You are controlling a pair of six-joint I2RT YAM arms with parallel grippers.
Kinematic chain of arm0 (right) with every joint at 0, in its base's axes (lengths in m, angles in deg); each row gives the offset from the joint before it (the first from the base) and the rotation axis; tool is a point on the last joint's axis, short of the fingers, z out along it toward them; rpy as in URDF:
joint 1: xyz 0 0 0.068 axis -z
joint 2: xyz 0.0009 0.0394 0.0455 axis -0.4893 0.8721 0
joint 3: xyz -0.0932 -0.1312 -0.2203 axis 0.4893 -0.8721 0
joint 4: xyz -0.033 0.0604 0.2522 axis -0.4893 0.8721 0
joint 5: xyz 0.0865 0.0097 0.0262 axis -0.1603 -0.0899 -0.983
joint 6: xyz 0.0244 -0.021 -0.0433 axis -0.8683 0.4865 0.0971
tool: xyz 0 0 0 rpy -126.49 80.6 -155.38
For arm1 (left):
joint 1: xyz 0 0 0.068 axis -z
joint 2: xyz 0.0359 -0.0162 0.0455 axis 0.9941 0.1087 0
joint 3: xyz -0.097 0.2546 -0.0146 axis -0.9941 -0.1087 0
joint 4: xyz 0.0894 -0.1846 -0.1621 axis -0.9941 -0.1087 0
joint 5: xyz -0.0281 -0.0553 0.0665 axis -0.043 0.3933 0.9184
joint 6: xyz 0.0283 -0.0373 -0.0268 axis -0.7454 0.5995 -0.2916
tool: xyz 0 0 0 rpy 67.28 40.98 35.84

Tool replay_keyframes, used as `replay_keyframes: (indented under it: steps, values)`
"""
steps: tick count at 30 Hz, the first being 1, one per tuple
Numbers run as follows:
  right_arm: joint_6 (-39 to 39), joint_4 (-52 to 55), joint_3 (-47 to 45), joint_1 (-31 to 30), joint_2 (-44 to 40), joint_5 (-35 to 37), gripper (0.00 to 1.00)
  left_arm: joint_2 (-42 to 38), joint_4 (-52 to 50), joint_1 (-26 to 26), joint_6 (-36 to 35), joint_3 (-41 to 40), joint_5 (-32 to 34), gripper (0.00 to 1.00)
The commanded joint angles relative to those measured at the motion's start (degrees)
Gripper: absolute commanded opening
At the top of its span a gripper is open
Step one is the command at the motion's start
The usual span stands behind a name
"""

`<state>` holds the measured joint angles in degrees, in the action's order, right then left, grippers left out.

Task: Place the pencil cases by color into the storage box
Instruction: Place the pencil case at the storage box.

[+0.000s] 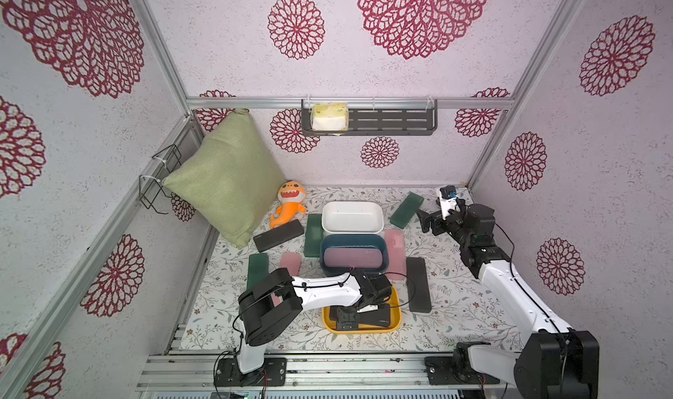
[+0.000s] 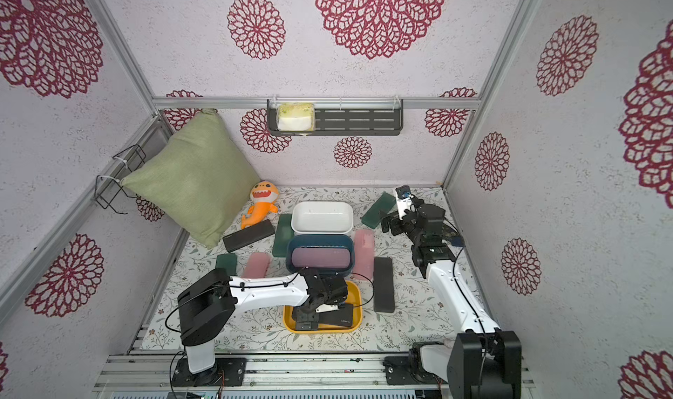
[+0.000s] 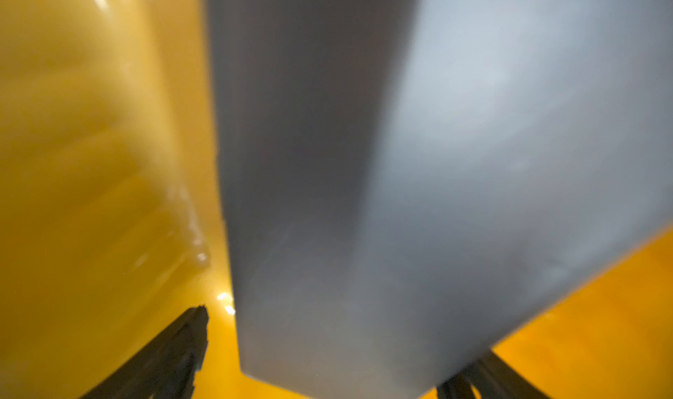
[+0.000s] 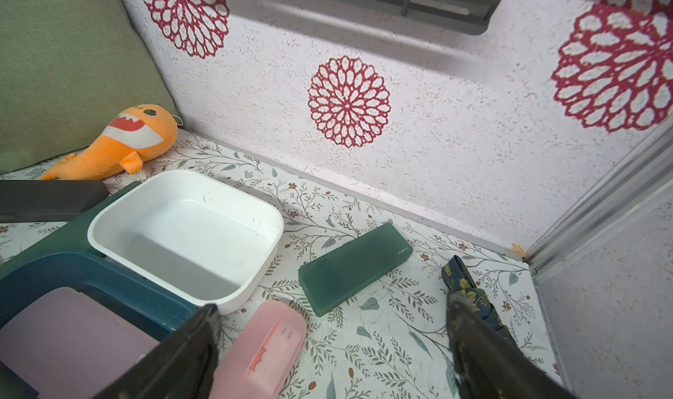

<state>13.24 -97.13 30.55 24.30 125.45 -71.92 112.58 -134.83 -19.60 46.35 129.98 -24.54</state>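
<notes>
One black case [image 1: 382, 319] lies in the yellow bin [image 1: 364, 330] by the front edge of the counter [image 1: 469, 306], with the left jaws spread astride it; placing looks done. Next they should lift clear, while the right jaws, spread and empty, could take the green case [image 4: 355, 273] by the back edge.

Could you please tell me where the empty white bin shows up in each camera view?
Top view: white bin mid-table, just behind the blue bin.
Top view: same spot.
Left wrist: not in it; only yellow tray and black case.
Right wrist: beside a green case, bin at.
Shared landmark: orange shark plush.
</notes>
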Motion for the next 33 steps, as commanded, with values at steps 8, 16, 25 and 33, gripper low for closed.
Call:
replay_keyframes:
  steps: [8,16,25,33]
  values:
    - [-1.5,-1.2,0.1,0.4,0.4,-0.2,0.99,-3.8,-1.4,-1.1,-1.8,4.7,5.1,0.97]
    - [-1.8,-0.1,0.6,0.4,0.9,0.2,0.99,-5.7,-2.2,-1.0,-1.2,5.0,3.1,0.97]
    - [-4.7,6.3,2.6,0.2,1.3,5.0,0.99,-11.8,-2.8,-1.4,2.2,8.0,6.3,0.97]
    - [-12.4,24.7,7.1,-3.0,5.0,20.5,0.99,-25.0,11.3,-3.2,12.5,2.2,24.9,0.97]
